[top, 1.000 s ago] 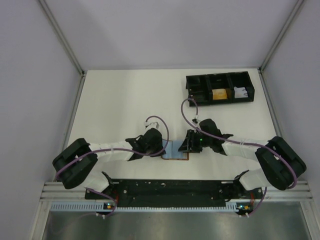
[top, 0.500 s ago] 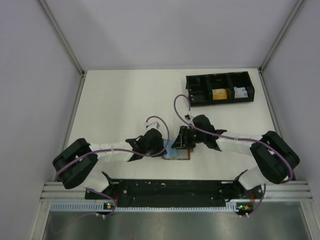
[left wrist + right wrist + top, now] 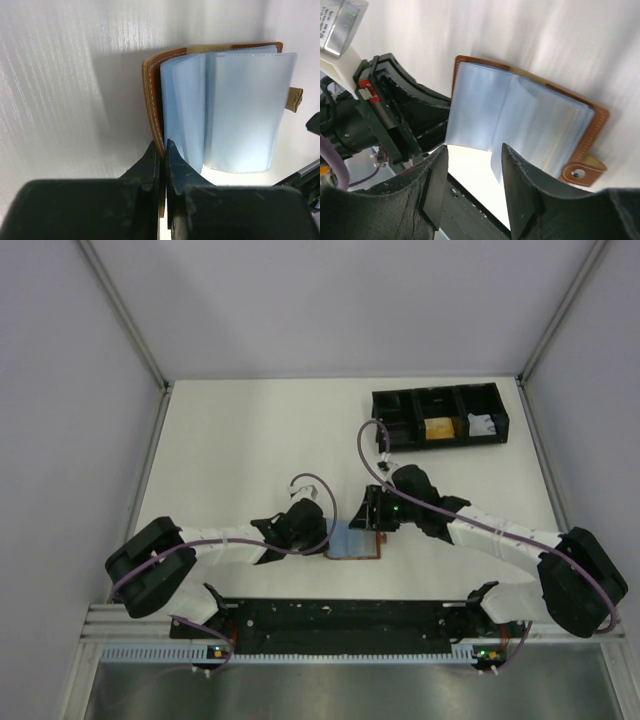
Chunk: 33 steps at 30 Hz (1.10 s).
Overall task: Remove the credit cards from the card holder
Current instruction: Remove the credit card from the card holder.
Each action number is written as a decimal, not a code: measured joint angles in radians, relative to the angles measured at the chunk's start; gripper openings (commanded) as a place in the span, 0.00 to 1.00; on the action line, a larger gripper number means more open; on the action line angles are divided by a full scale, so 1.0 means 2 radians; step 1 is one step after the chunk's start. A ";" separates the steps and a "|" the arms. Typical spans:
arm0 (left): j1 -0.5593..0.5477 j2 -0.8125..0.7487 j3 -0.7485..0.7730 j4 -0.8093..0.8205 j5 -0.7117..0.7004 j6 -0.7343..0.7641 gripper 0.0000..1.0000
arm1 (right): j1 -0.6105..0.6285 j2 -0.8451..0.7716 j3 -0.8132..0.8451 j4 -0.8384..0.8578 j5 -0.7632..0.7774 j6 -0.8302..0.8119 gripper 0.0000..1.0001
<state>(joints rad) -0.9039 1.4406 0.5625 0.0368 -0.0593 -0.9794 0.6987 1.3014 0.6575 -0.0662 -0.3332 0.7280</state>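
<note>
Sleeves (image 3: 245, 110) of pale, clear plastic fan out from the card holder (image 3: 355, 542), which lies open on the table (image 3: 240, 460) close to the middle of the near edge, between the two arms. Its brown stitched cover (image 3: 150, 85) frames the Sleeves on the side toward the table's left edge, and a small closure tab (image 3: 295, 99) sticks out from the opposite edge. Whether any sleeve has a card in it cannot be told from these views.

The left hand (image 3: 318, 537) is clenched on the card holder (image 3: 220, 110) – in the left wrist view its two fingers (image 3: 172, 162) press together on the near corner of the brown cover, with hardly a gap between them. The rest of the card holder lies flat on the table.

The right hand (image 3: 372, 520) is released. In the right wrist view its fingers (image 3: 517, 185) stand well apart, the card holder (image 3: 520, 120) showing beyond them; the Sleeves (image 3: 485, 115) and the tab (image 3: 580, 172) are clear of both fingers. From above, this hand sits just over the far right corner of the card holder – it does not touch the cover there.

A black tray (image 3: 450, 445) with three compartments stands near the far right corner of the table, well apart from the card holder. Its middle compartment holds something yellow-orange (image 3: 437, 429), its right one something white (image 3: 482, 424).
</note>
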 measured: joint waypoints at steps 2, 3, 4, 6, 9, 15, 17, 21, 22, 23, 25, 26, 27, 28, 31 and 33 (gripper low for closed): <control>0.000 0.000 0.000 0.001 0.000 -0.001 0.00 | 0.000 -0.012 -0.001 -0.014 0.021 -0.002 0.49; 0.000 0.000 0.000 0.001 0.000 -0.002 0.00 | 0.000 -0.013 -0.002 -0.019 0.029 -0.003 0.49; 0.000 0.000 0.000 0.001 0.000 -0.002 0.00 | 0.000 -0.013 -0.002 -0.023 0.034 -0.003 0.49; 0.000 0.000 0.000 0.001 0.000 -0.002 0.00 | 0.000 -0.013 -0.004 -0.030 0.044 -0.005 0.49; 0.000 0.000 0.000 0.001 0.000 -0.002 0.00 | 0.000 -0.008 -0.008 -0.038 0.053 -0.006 0.49; 0.000 0.000 0.000 0.001 0.000 -0.002 0.00 | 0.000 0.010 -0.008 -0.040 0.060 -0.007 0.49; 0.000 0.000 0.000 0.001 0.000 -0.002 0.00 | 0.000 0.014 -0.008 -0.040 0.061 -0.006 0.49; 0.000 0.000 0.000 0.001 -0.001 -0.003 0.00 | 0.000 0.023 -0.012 -0.038 0.061 -0.006 0.49; 0.000 0.000 0.000 0.001 0.000 -0.003 0.00 | 0.000 0.025 -0.013 -0.038 0.062 -0.006 0.49; 0.000 0.000 0.000 0.001 0.000 -0.003 0.00 | 0.000 0.028 -0.014 -0.037 0.061 -0.006 0.49; 0.000 0.000 0.000 0.001 0.000 -0.003 0.00 | 0.000 0.034 -0.014 -0.037 0.061 -0.006 0.49; 0.000 0.000 0.000 0.001 0.000 -0.003 0.00 | 0.000 0.037 -0.014 -0.036 0.061 -0.006 0.49; 0.000 0.000 0.000 0.001 0.000 -0.003 0.00 | 0.000 0.038 -0.014 -0.035 0.061 -0.006 0.49; 0.000 0.000 0.000 0.001 -0.001 -0.003 0.00 | 0.000 0.041 -0.014 -0.033 0.060 -0.006 0.49; 0.000 0.000 0.000 0.001 -0.001 -0.003 0.00 | 0.000 0.045 -0.014 -0.025 0.057 -0.006 0.49; 0.000 0.000 0.000 0.001 0.000 -0.003 0.00 | 0.000 0.048 -0.014 -0.020 0.053 -0.006 0.49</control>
<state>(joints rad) -0.9039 1.4406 0.5617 0.0383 -0.0601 -0.9855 0.6987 1.3979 0.6285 -0.1059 -0.2276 0.7162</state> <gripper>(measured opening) 0.028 0.491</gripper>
